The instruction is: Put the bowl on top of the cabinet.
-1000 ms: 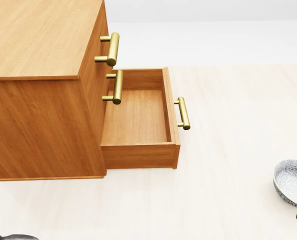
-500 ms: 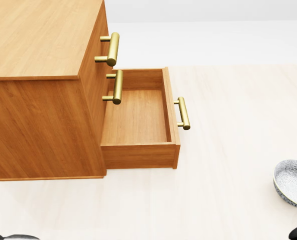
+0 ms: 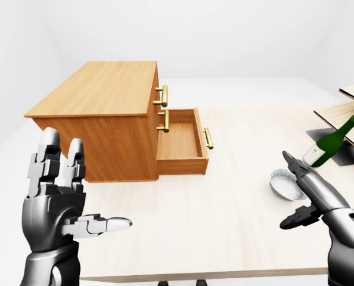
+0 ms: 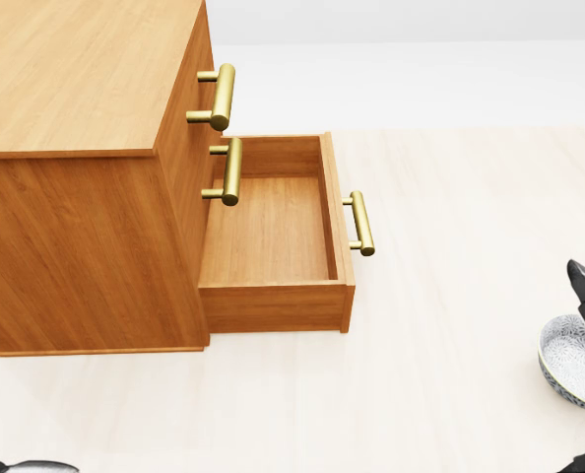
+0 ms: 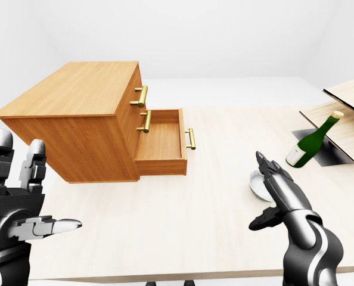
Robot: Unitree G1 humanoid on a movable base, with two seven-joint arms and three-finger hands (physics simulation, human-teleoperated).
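Note:
The grey patterned bowl (image 3: pixel 284 183) sits upright on the pale tabletop, to the right of the wooden cabinet (image 3: pixel 102 89). The cabinet's lower drawer (image 3: pixel 180 142) stands pulled out and holds nothing. My right hand (image 3: pixel 286 192) is open just beside the bowl, its long finger reaching over the bowl's right rim and its thumb spread below. In the head view this hand shows as a black shape crossing the bowl (image 4: pixel 568 357) at the right edge. At the lower left, far from the bowl, my left hand (image 3: pixel 87 182) is raised and open, with nothing in it.
A green bottle (image 3: pixel 330 142) leans at the right beside a dark opening (image 3: pixel 339 154) and slanted wooden boards (image 3: pixel 347 110). Brass handles (image 3: pixel 163 95) stick out of the cabinet's drawer fronts. The table's near edge (image 3: pixel 195 275) runs along the bottom.
In the head view my right hand has come in from the right edge and now overlaps the bowl's rim. The bowl, the cabinet and the camera have not moved.

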